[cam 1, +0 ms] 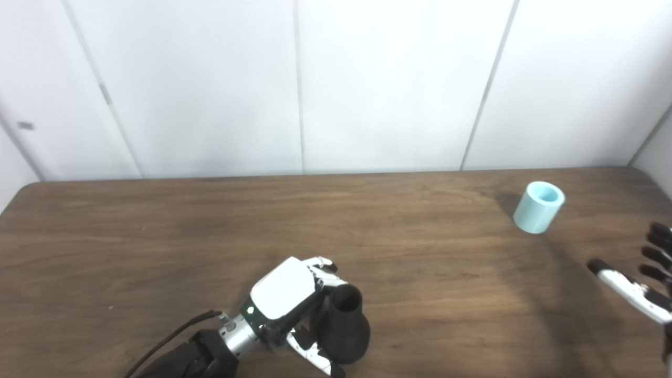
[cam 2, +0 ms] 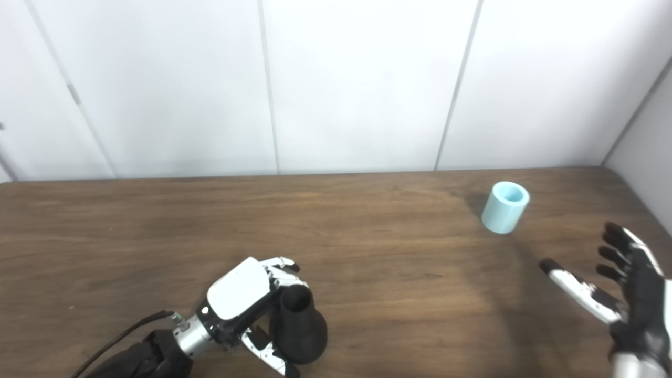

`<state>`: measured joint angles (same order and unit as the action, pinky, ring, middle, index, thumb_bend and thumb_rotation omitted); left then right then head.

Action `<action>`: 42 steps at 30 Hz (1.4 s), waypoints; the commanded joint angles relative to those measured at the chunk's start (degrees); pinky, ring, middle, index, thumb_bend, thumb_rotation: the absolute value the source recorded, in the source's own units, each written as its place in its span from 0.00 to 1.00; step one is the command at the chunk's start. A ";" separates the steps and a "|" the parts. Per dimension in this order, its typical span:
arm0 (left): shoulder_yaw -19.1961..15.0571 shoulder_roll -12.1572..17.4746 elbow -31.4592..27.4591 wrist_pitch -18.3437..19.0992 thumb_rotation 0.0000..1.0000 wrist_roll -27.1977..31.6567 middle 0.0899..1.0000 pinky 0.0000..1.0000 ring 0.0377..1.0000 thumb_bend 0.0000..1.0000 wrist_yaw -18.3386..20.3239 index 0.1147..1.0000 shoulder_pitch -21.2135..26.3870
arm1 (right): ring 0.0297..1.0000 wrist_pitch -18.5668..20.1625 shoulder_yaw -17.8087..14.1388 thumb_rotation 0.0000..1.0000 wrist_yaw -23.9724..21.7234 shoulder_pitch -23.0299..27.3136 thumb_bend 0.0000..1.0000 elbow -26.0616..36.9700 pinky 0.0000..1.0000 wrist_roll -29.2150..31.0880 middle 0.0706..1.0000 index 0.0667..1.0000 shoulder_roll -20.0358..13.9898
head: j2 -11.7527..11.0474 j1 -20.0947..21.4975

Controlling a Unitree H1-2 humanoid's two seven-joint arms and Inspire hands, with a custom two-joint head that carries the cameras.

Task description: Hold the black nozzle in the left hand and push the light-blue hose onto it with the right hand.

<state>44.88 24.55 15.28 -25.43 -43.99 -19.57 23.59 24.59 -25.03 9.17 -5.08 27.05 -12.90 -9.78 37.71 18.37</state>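
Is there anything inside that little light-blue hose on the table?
The light-blue hose stands upright with its open top showing only pale blue inner wall; it looks empty. Its very bottom is hidden by the rim.

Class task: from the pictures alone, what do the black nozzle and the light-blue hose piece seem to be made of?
Black nozzle: likely matte rubber or plastic; dull, no glints. Light-blue hose: probably smooth plastic or soft rubber; even pastel colour, thick wall, faint sheen.
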 commanded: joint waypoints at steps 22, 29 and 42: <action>12.61 -2.69 16.92 -1.49 0.00 -0.68 0.40 0.77 0.52 0.50 -14.91 0.40 -0.80 | 0.79 -7.33 4.63 0.40 2.54 11.73 0.97 -20.17 0.71 -2.13 0.80 0.80 -8.86 | -2.22 -0.12; 14.29 -2.85 18.33 -1.49 0.00 -0.65 0.41 0.77 0.51 0.50 -17.26 0.39 -0.60 | 0.81 -8.93 5.42 0.45 2.68 11.52 1.00 -22.55 0.74 -1.29 0.82 0.82 -9.17 | -2.16 0.14; 14.94 0.48 15.51 -1.49 0.00 -0.08 0.40 0.78 0.51 0.50 -17.14 0.40 -1.10 | 0.78 -9.04 9.15 0.44 2.65 12.75 0.97 -24.13 0.71 -4.28 0.80 0.81 -10.13 | -4.73 9.86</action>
<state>55.56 24.85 24.70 -25.70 -45.58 -34.51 31.11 18.42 -16.34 11.33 5.01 2.10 -15.87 -17.59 32.96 28.21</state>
